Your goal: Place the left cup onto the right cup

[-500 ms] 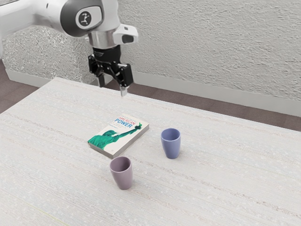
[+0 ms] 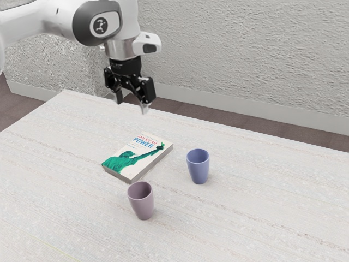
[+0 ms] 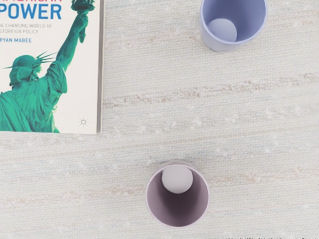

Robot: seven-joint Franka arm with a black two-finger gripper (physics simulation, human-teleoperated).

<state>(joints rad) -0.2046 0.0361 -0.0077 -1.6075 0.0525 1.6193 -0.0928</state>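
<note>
The end effector (image 2: 131,100) is hanging high over the far side of the tabletop (image 2: 262,207), fingers spread wide and gripping nothing, probably lining up for a descent. The mauve cup (image 2: 140,200), likely the one to lift, is standing upright near the blue cup (image 2: 197,166). Both are smooth, tapered and open-mouthed. A glossy book (image 2: 137,156) is lying flat just beside them.

The mauve cup (image 2: 140,200) and the periwinkle cup (image 2: 197,166) both stand upright and empty, near each other, not touching.

Wrist view's edge across the book (image 3: 50,74) and blue cup (image 3: 233,22)
</note>
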